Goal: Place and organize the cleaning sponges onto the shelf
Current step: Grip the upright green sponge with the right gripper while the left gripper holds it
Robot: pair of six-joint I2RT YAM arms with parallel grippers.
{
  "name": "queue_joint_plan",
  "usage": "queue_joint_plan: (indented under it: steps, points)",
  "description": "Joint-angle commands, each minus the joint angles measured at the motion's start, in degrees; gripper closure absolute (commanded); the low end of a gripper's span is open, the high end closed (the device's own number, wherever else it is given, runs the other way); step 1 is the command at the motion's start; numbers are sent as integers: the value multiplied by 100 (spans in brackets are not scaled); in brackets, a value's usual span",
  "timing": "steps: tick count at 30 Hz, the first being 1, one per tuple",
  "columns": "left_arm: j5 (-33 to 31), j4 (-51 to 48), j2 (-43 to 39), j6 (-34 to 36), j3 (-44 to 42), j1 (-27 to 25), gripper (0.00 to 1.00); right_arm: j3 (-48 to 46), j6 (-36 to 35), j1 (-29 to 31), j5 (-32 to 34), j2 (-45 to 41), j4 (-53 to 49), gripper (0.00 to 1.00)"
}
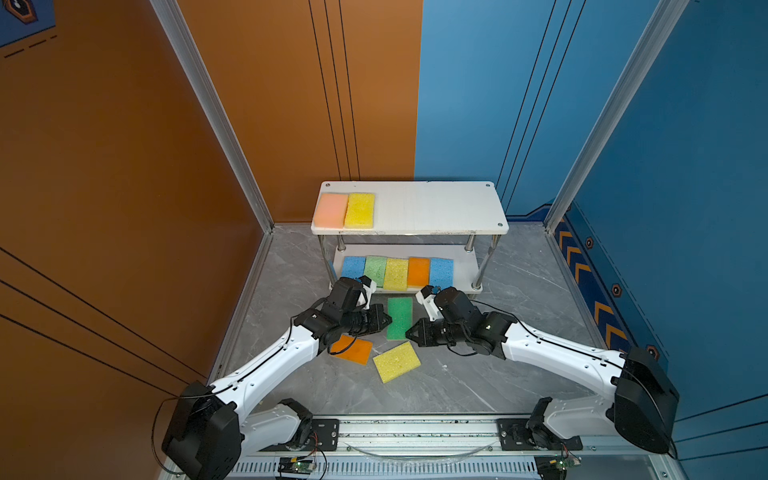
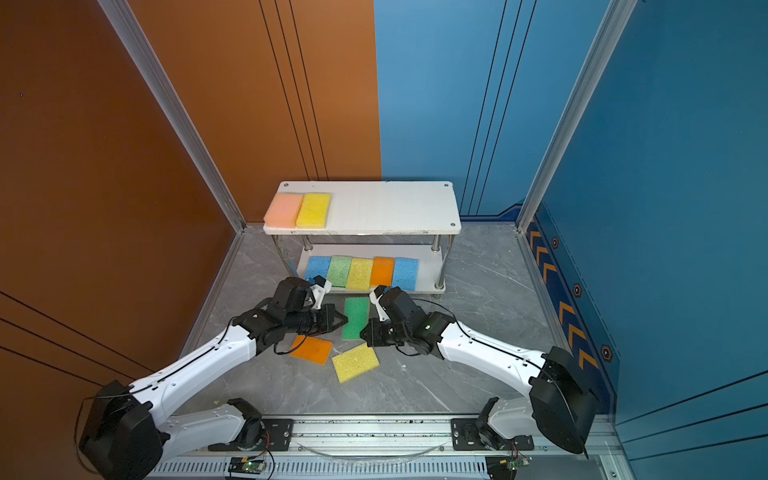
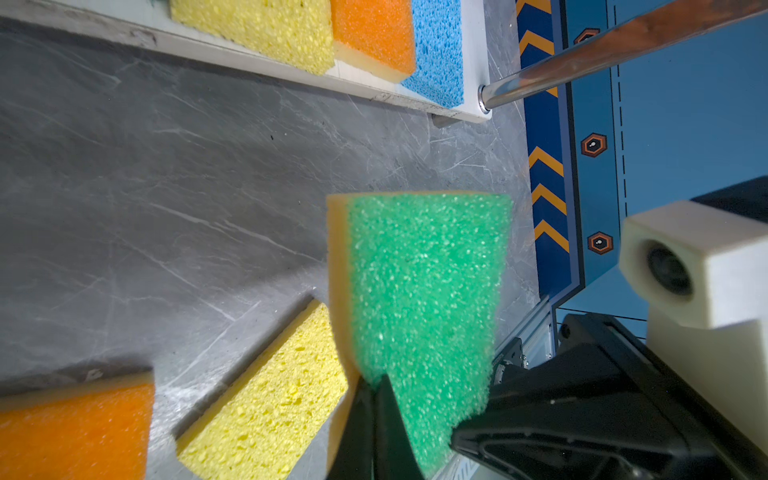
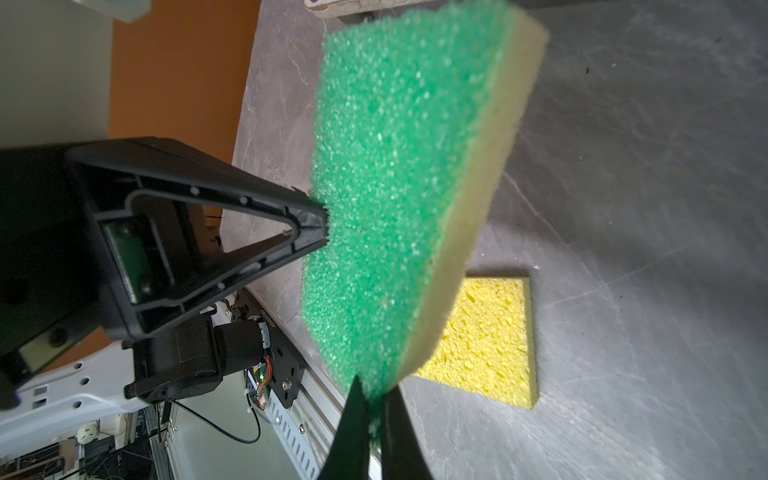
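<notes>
Two black grippers pinch one dark green sponge [image 1: 400, 318], one from each side. The left gripper [image 1: 388, 321] has its fingers [image 3: 361, 419] pressed tight on one long edge. The right gripper [image 1: 409, 331] has its fingers [image 4: 352, 424] squeezed on the other long edge.

This sponge is a flat rectangle. Its green face is rough and bubbly, and a soft pale yellow layer sits under it. It hangs tilted a little above the gray table [image 1: 519, 332], just in front of the shelf [image 1: 436, 208].

That shelf has two smooth white boards on shiny metal posts. At the left end of the top board, a peach-pink sponge [image 1: 331, 210] and a top yellow sponge [image 1: 360, 210] lie side by side, touching. Most of that board is bare. On the lower board, a row of five sponges [image 1: 395, 273] lies edge to edge: blue, light green, yellow, orange, blue.

On the table, a loose orange sponge [image 1: 355, 351] lies partly under the left arm. A loose yellow sponge [image 1: 397, 361], full of little holes, lies crooked just beside it. The table looks like streaky stone, with lots of open room on its right side.
</notes>
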Motion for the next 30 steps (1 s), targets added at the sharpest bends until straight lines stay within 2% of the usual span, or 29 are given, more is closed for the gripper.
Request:
queue_joint_plan:
  steps: [1,7,14,20,30]
  points:
    - [32,81,-113,-21,-48,-90,98,171,-65,45,121,6,-13,96]
    - [19,83,-122,-27,-39,-90,94,162,-57,47,134,1,-31,99]
    - [80,-84,-422,7,0,121,73,162,-119,44,228,-87,-146,99]
    - [158,-618,-1097,164,61,664,56,190,-223,11,385,-357,-432,99]
    - [708,-1549,-2046,517,22,1919,48,604,-427,51,559,-1081,-1158,100]
